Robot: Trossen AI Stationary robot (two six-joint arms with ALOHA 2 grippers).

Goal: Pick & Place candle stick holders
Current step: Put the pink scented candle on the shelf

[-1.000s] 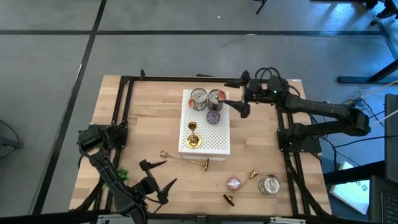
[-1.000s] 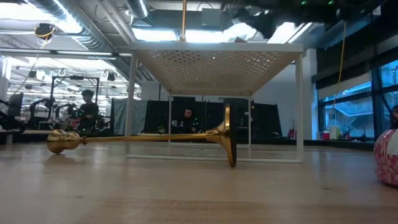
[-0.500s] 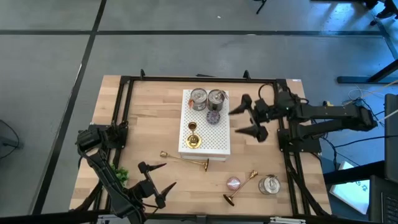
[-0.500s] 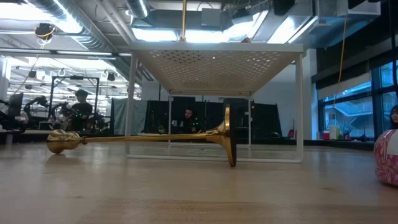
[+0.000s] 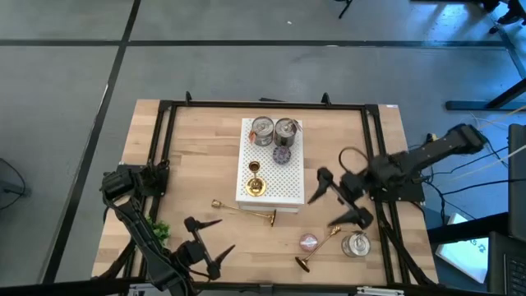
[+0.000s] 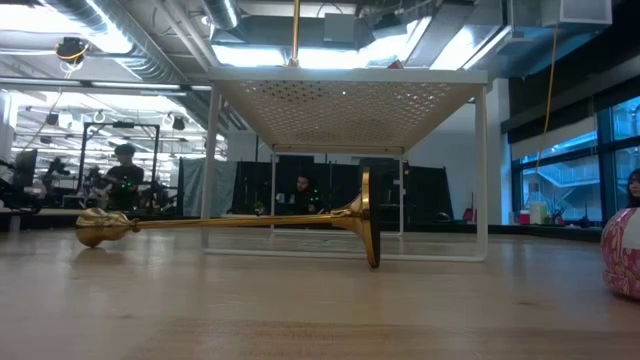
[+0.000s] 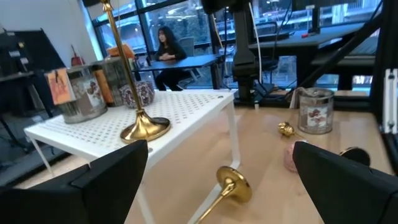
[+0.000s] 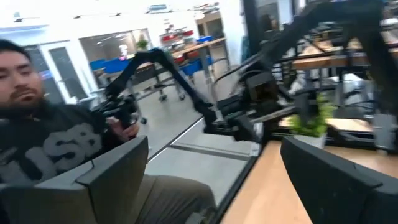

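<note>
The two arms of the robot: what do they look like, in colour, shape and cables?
Both arms are dark, almost black, built of slim jointed segments. The left gripper and the right gripper each end in two long, pointed black fingers, which look broad, flat and matte in the wrist views. A thin black cable loops over the right arm near its wrist. No markings are readable.

In the low view, the pink tin (image 6: 622, 253) is cut off at the picture's right edge. The upright candle stick holder (image 6: 295, 32) shows only its stem above the white perforated riser (image 6: 350, 90), base hidden. The right wrist view is motion-blurred.
</note>
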